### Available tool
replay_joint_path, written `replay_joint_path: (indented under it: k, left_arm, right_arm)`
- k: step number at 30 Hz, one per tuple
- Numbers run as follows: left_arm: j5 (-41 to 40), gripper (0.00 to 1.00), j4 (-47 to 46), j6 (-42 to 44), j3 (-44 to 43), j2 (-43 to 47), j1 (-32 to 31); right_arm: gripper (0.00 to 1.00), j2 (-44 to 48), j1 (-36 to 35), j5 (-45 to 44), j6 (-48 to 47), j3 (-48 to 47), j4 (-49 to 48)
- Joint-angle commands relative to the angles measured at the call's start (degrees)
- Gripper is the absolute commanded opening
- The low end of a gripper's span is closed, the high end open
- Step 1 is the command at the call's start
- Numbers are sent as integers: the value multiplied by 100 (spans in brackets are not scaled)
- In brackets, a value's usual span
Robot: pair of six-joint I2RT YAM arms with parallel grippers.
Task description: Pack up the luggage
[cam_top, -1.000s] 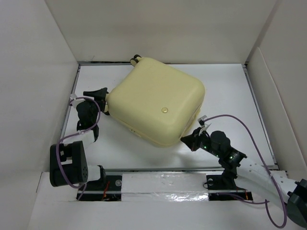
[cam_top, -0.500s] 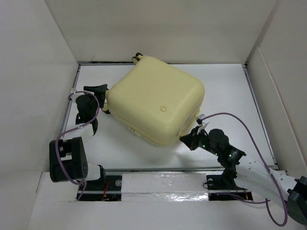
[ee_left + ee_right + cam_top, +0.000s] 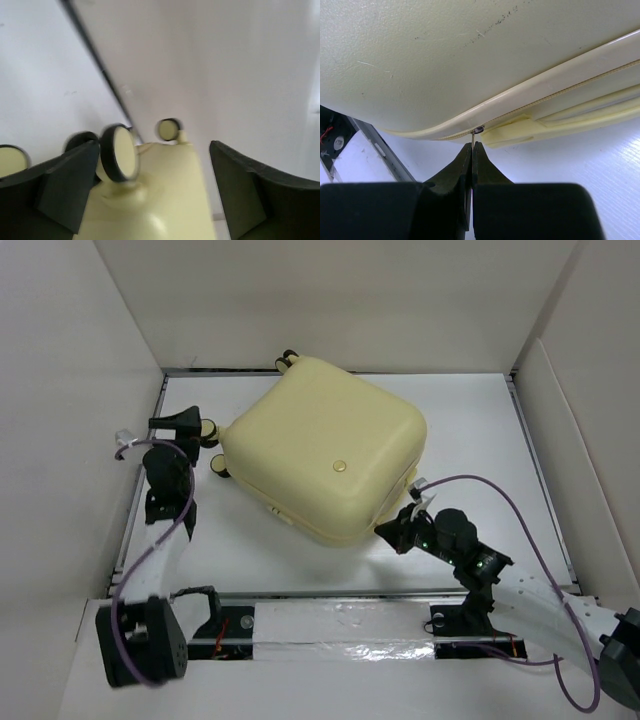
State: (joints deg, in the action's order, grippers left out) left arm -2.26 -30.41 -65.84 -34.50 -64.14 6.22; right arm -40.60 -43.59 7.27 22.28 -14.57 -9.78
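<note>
The pale yellow luggage (image 3: pixel 325 450) lies closed and flat at the table's middle, its small wheels (image 3: pixel 208 428) pointing left. My right gripper (image 3: pixel 389 531) is at its near right corner, shut on the thin metal zipper pull (image 3: pixel 472 136) that hangs from the zip seam (image 3: pixel 550 97). My left gripper (image 3: pixel 180 422) is open, just left of the luggage by its wheels and apart from them. In the left wrist view a wheel (image 3: pixel 119 152) and the yellow shell (image 3: pixel 150 200) lie between the open fingers (image 3: pixel 250 195).
White walls (image 3: pixel 330 300) box in the white table (image 3: pixel 480 430) on the back and both sides. A silver metal rail (image 3: pixel 330 592) runs along the near edge. A purple cable (image 3: pixel 520 510) loops over the right arm.
My left gripper has drawn back from the luggage's left side, moving left and farther away, and the arm has stretched out. The luggage and right gripper have hardly moved.
</note>
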Motion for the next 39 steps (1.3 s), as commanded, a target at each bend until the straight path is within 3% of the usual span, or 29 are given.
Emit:
replay_joint_path:
  k: [1,2,3,4,5,6,14,19,23,27,32,39]
  left_arm:
    - [-855,90,-139,71,531,1410,-251]
    - [-846,78,-36,376,610,1831,-340]
    - [-681,40,52,519,811,2009,-436]
    - [-540,19,44,659,996,2359,-655]
    - [-417,4,-34,948,1198,2501,-779]
    - [-189,0,-87,1107,1618,2625,-902]
    - [400,0,132,1812,3106,3565,-2334]
    - [-239,0,248,2084,3476,3882,-3773]
    - [-810,0,-341,2303,3494,2859,-4996]
    - [-1811,0,-930,2629,2601,1354,-6289]
    - [-1646,0,-1748,2980,1843,-140,-6387]
    - [-1426,0,-2074,3069,1096,-1029,-6036]
  right_arm:
    - [0,-193,0,73,-171,-362,-217]
    - [0,-255,87,134,-198,-415,-182]
    - [0,-308,149,169,-224,-468,-182]
    - [0,-387,263,213,-294,-512,-295]
    - [0,-431,342,327,-312,-538,-349]
    - [0,-483,421,389,-338,-573,-445]
    - [0,-1371,1177,995,-655,-1407,-709]
    - [0,-2100,1546,1364,-725,-1830,-815]
    - [0,-2277,1547,1418,-699,-1901,-797]
    - [0,-2005,1494,1260,-620,-1559,-753]
    - [0,-1767,1371,1137,-471,-1075,-833]
    - [0,-1242,863,1101,-418,-794,-412]
